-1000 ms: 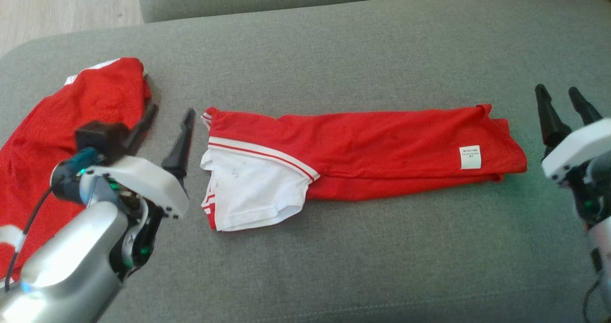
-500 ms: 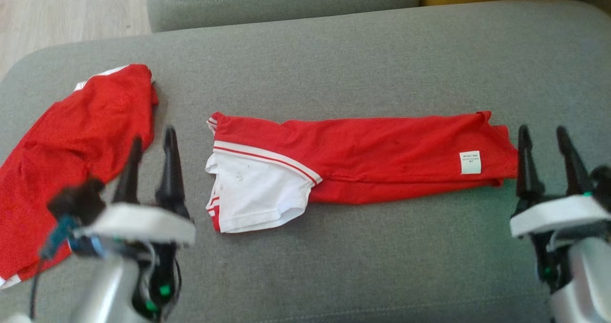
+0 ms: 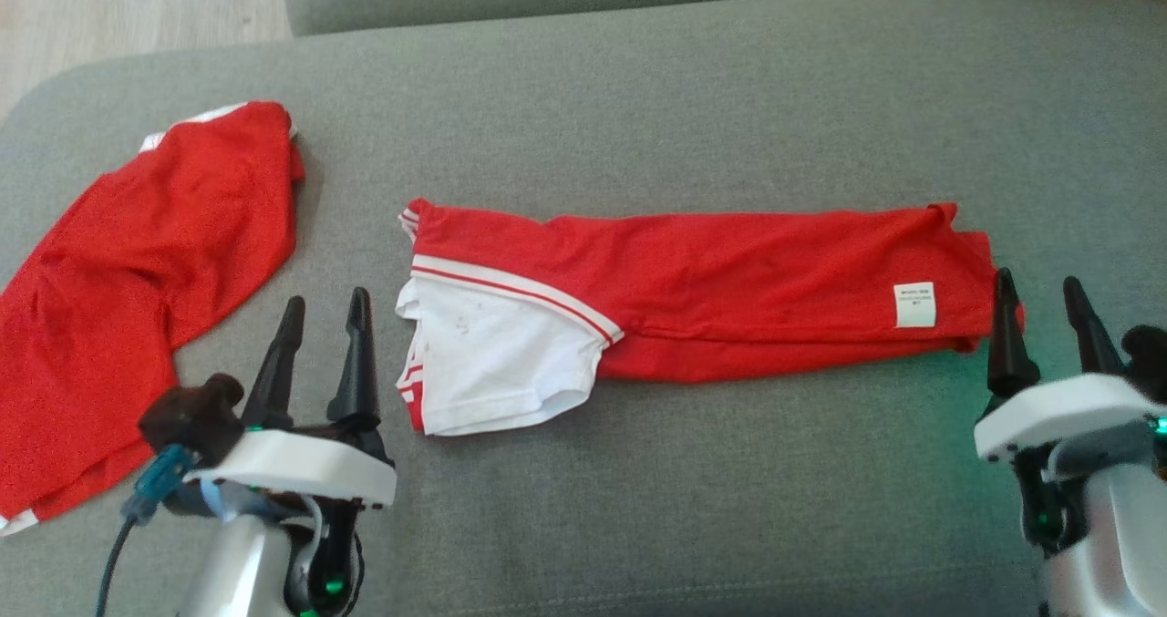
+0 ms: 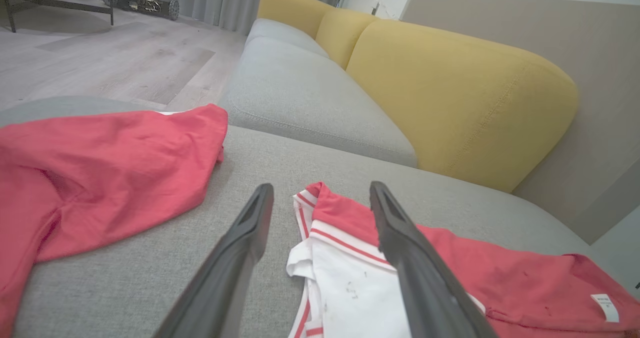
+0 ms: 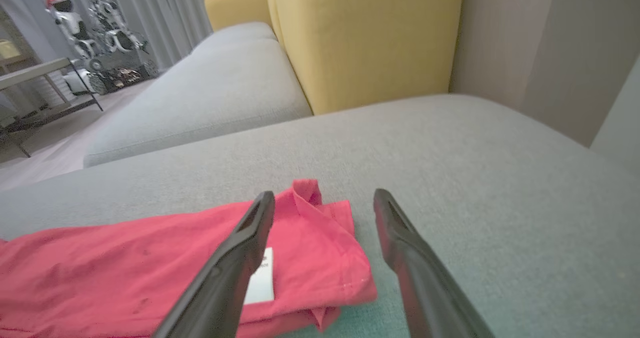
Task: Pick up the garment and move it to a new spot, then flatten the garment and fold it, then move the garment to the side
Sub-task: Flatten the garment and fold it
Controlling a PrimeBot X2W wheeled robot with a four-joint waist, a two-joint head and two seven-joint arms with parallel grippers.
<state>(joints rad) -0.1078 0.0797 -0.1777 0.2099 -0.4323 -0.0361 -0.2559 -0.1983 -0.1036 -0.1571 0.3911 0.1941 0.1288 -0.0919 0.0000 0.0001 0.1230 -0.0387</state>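
Observation:
The garment (image 3: 729,280) is a red shirt folded into a long strip across the grey sofa seat (image 3: 638,97), with a white sleeve (image 3: 492,371) at its left end and a white label (image 3: 914,303) near its right end. My left gripper (image 3: 325,300) stands open just left of the sleeve, fingers pointing away from me and nothing between them. In the left wrist view the left gripper (image 4: 321,187) frames the sleeve's corner (image 4: 350,288). My right gripper (image 3: 1037,280) is open at the strip's right end. In the right wrist view the right gripper (image 5: 324,194) straddles the folded corner (image 5: 325,258).
A second red garment (image 3: 137,271) lies spread and crumpled on the seat's left part, reaching its left edge. Yellow back cushions (image 4: 450,93) and another grey seat (image 4: 300,88) lie beyond. Wooden floor (image 3: 118,6) shows at the far left.
The left gripper has pulled back towards me and straightened beside the sleeve. The right gripper has come in from the right to the strip's end. The garment has kept its shape.

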